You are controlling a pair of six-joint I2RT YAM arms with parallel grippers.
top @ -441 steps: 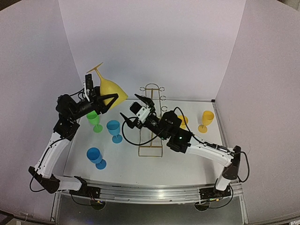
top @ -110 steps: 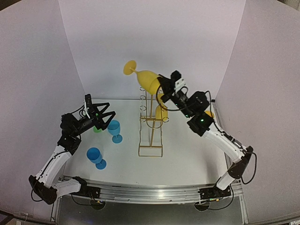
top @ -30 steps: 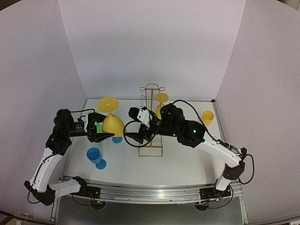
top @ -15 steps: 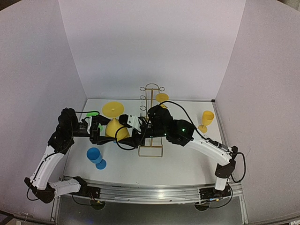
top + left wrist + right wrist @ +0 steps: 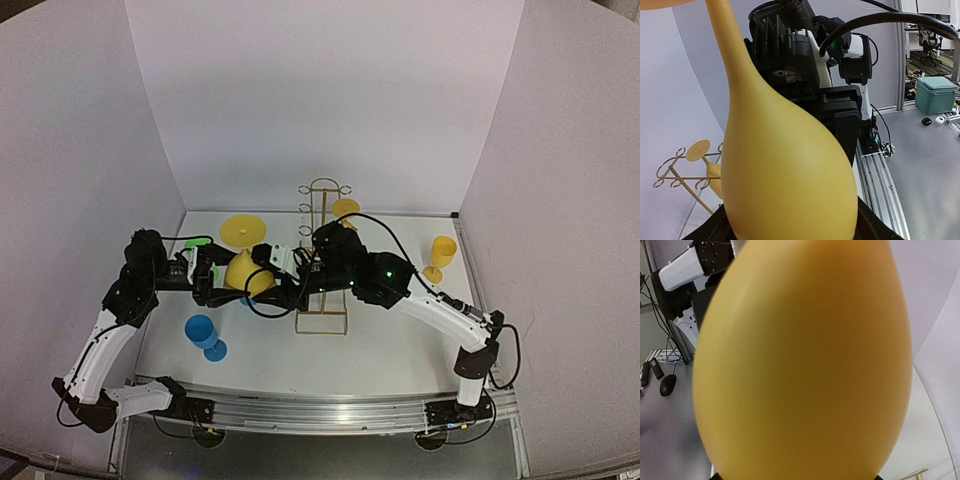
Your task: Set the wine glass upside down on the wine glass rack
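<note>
A yellow wine glass [image 5: 247, 274] hangs upside down, base up, between my two grippers left of the wine glass rack [image 5: 322, 250]. My left gripper [image 5: 212, 281] is shut on its bowl [image 5: 790, 165] from the left. My right gripper [image 5: 279, 287] stands around the same bowl [image 5: 805, 360] from the right. The bowl fills the right wrist view, so I cannot tell whether those jaws press on it. The gold wire rack also shows in the left wrist view [image 5: 671, 172]. Another yellow glass [image 5: 345, 210] hangs upside down on it.
A blue glass [image 5: 203, 333] stands near the front left. A green glass [image 5: 196, 243] shows behind my left arm. A third yellow glass [image 5: 440, 255] stands upright at the right. White walls close in the table on three sides.
Over the last second both grippers came together left of the rack, the right one reaching across to the bowl. In the last half second hardly anything moved.
</note>
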